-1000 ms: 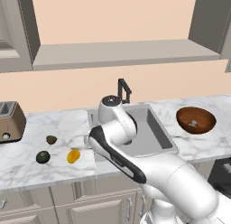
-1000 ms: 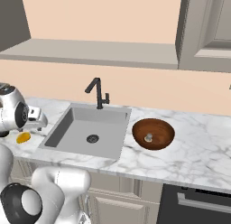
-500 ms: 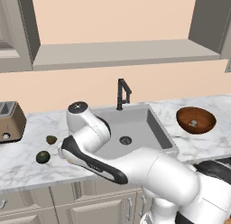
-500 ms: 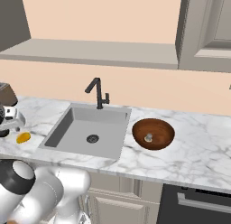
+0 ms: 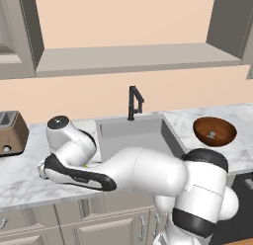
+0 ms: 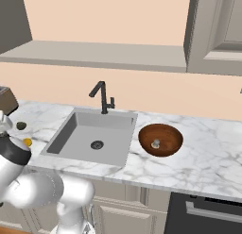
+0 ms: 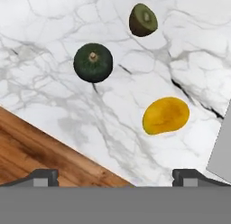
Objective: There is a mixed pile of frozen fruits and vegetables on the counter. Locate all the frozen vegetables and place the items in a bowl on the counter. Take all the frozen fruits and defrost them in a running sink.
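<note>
since a second ago the arm is swinging from over the sink [image 5: 136, 135] out to the left end of the counter [image 5: 20, 175], so its upper links are now covering the food pile in the left base view.

going left to right in the hand view: the dark green ball [image 7: 93, 62] is lying up and left of the gripper [image 7: 115, 175], the olive fruit [image 7: 143, 20] is sitting farthest off near the top, and the orange fruit [image 7: 165, 115] is lying nearest, just ahead and to the right of centre. its long axis is running roughly side to side with a slight tilt, about in line with the gap between the fingers, so i judge a turn of the wrist is wanted before closing on it. all three are lying well apart on the marble.

the fingers are standing fully spread, holding and touching nothing.

in the right base view the bowl [image 6: 166, 146] is sitting right of the sink with a small pale item already in it, likely the mushroom [image 6: 155, 144].
</note>
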{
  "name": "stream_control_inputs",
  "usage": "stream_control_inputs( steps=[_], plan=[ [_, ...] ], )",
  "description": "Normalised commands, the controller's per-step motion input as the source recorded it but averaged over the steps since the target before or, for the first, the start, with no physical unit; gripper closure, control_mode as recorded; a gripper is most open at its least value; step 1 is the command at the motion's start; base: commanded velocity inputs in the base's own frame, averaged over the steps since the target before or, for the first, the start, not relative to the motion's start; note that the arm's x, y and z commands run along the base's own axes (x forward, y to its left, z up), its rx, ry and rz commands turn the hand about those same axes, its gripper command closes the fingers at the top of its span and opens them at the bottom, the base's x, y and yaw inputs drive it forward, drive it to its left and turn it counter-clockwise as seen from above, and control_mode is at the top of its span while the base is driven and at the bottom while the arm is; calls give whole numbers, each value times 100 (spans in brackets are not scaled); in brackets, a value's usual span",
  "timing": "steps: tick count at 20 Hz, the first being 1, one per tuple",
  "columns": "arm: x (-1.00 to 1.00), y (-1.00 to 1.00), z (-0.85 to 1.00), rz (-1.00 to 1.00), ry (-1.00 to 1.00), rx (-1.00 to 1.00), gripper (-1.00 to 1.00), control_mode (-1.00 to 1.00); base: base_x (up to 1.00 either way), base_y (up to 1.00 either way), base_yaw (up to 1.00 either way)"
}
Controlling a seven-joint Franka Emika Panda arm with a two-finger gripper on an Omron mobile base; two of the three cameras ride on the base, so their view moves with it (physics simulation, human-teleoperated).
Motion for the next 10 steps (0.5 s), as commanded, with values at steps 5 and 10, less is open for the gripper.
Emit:
stream_control_inputs(
  steps=[5, 10],
  plan=[
    [47, 52, -31, -1, 2, 4, -100, -100, 0, 0, 0],
    [42, 49, -40, 0, 5, 3, -100, -100, 0, 0, 0]
  ],
)
